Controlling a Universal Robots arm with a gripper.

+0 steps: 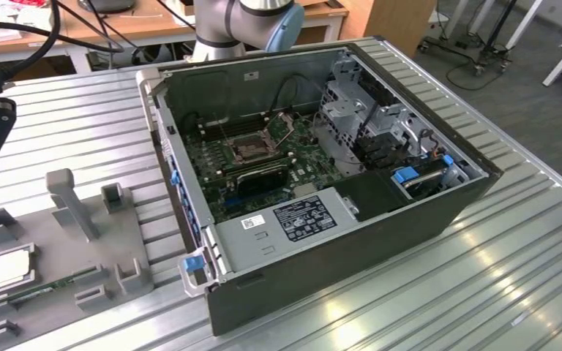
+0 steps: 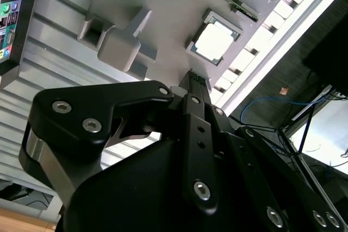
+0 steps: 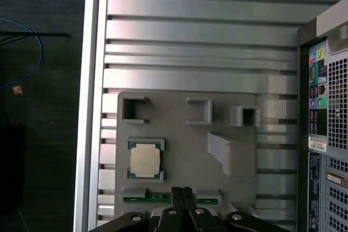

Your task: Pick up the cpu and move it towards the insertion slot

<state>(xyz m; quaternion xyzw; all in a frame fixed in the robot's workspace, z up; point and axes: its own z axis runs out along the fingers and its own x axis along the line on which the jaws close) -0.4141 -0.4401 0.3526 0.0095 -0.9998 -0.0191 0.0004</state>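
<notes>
The cpu [image 3: 145, 160], a flat square chip with a silvery top, lies in a square recess of the grey tray [image 3: 179, 134]. In the exterior view the cpu [image 1: 9, 268] is at the lower left, far from the insertion slot [image 1: 249, 150], a silver-framed socket on the green motherboard inside the open case. My gripper [image 3: 182, 193] hovers above the tray, beside the cpu and apart from it. Its two fingers are pressed together with nothing between them. The second wrist view shows the fingertips [image 2: 191, 75] just short of the cpu [image 2: 213, 42].
A green memory stick [image 3: 163, 198] lies in the tray right under my fingers. Grey upright posts [image 1: 71, 201] rise from the tray. The open computer case [image 1: 359, 241] stands on the ribbed metal table [image 1: 76, 110], whose edge [image 3: 89, 107] runs near the tray.
</notes>
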